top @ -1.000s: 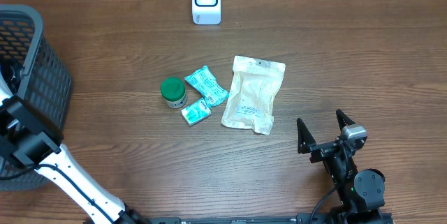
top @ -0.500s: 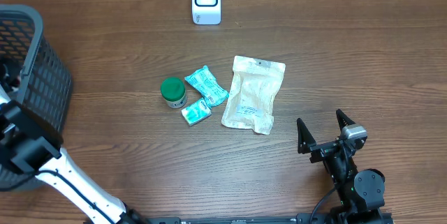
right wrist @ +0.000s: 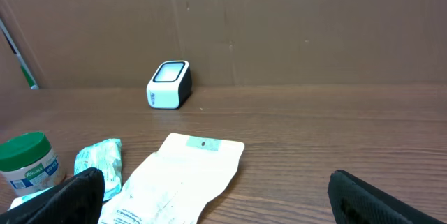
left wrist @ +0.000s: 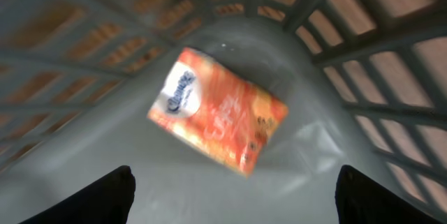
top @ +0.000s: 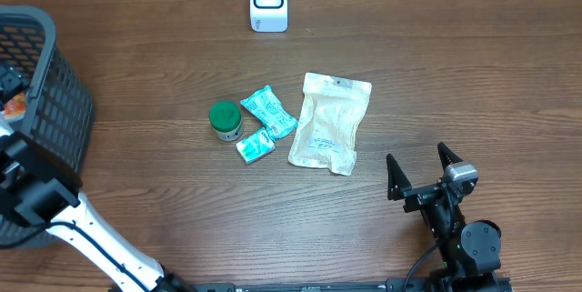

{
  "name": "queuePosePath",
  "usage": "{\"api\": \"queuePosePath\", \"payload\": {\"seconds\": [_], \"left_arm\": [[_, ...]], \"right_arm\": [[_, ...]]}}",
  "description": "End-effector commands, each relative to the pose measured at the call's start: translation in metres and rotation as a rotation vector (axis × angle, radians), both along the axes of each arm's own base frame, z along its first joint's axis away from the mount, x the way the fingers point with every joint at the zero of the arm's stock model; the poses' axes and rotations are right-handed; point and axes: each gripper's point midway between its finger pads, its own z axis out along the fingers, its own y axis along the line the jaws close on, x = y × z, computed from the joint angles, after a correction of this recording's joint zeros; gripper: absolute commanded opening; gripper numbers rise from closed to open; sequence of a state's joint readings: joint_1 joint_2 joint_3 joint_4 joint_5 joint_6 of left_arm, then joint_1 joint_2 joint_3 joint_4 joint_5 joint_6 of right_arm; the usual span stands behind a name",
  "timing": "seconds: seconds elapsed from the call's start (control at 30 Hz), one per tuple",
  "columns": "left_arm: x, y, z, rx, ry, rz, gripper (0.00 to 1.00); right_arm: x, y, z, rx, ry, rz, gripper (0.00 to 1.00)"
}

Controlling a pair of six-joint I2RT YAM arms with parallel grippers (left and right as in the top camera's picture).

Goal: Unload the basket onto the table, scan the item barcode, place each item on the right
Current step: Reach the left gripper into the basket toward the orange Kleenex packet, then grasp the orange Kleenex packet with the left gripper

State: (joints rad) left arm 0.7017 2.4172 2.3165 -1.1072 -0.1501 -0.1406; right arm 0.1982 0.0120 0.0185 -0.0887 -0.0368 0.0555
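A dark wooden bench [top: 455,83] fills my overhead view, with a brown cardboard wall [right wrist: 314,21] behind it. Nearest me, at the near right edge, the right gripper [top: 416,152] rests with its jaws spread wide and nothing between them, pointing toward the far side. Off to the left, the left gripper [left wrist: 234,175] hangs inside the grey basket [top: 55,101], jaws also parted and holding nothing. An orange packet [left wrist: 220,116] lies loose on the basket floor just beyond it, lying on a slant across the wrist view. The things I judge are left to scan are mid-bench. The white pouch [top: 329,124] is closest to the right gripper, ahead of it and a little to its left, long axis running near to far with a slight tilt. Just left of it lie two teal packets [top: 269,112], then a green-lidded jar [top: 225,119]. I think the pouch has its printed face up, though the view is too coarse to find a barcode. Farthest off, the white scanner [top: 268,1] stands at the back edge, beyond the pouch and left of it. The right arm is plainly the nearer one, so I'd reach forward-left along the pouch's length.
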Motion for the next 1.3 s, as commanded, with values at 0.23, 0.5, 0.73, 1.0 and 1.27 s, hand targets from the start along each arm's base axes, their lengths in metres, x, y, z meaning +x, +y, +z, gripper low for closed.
{"api": "queuePosePath", "payload": {"seconds": [0.23, 0.5, 0.73, 1.0, 1.27], "left_arm": [[-0.002, 0.000, -0.075, -0.071, 0.106, -0.072, 0.71], [-0.006, -0.005, -0.098, -0.105, 0.146, -0.078, 0.17], [-0.014, -0.012, -0.093, -0.131, 0.172, -0.076, 0.04], [-0.029, -0.024, -0.046, -0.149, 0.164, -0.018, 0.04], [-0.044, -0.041, -0.017, -0.189, 0.178, 0.000, 0.04]], "right_arm": [[0.000, 0.001, -0.001, 0.001, -0.006, 0.005, 1.00], [0.000, 0.001, -0.001, 0.001, -0.006, 0.005, 1.00], [0.000, 0.001, -0.001, 0.001, -0.006, 0.005, 1.00], [0.000, 0.001, -0.001, 0.001, -0.006, 0.005, 1.00], [0.000, 0.001, -0.001, 0.001, -0.006, 0.005, 1.00]]}}
